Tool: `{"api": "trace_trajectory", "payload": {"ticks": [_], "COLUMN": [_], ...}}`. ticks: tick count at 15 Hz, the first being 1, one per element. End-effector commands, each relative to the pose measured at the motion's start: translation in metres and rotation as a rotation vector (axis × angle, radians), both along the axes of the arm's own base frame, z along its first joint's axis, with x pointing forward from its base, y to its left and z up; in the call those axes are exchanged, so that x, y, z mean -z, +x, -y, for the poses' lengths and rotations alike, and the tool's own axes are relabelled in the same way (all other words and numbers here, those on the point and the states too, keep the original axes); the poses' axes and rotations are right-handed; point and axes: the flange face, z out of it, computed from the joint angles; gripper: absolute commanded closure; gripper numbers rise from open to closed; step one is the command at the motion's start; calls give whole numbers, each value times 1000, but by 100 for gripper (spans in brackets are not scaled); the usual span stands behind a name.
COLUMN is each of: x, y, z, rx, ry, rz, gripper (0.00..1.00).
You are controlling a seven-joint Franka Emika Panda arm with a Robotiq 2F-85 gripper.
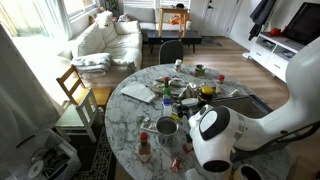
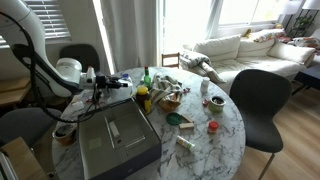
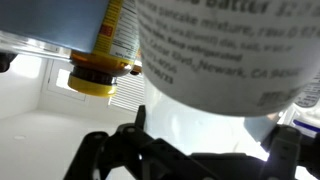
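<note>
Jaws spread wide but not empty, the gripper (image 2: 120, 82) hangs low over a cluttered round table (image 2: 225, 122); in the wrist view a white labelled tub (image 3: 220, 60) looms just ahead of it, held, its breadth the likely reason for the wide jaws; beside the tub a yellow-capped bottle (image 3: 105, 45) appears to stand cap-down, seemingly as stored

Both exterior views look down across the round table (image 1: 125, 118) toward the sofa (image 1: 105, 40); wrist view, seemingly tilted upward, sits against a labelled container (image 3: 220, 50)
</note>
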Motion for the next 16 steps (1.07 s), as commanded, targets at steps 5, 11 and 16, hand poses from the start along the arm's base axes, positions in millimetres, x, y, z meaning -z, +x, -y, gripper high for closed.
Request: {"api": "trace_trajectory", "payload": {"ticks": [5,11,16], "x": [-4,-13,-23], "y": [-2,-3,-6], "z": [-1,-3,-3], "rx": [43,47,50], "ry": [84,161,240], "rz": [-124,-184,-298], "gripper": [1,0,0]}}
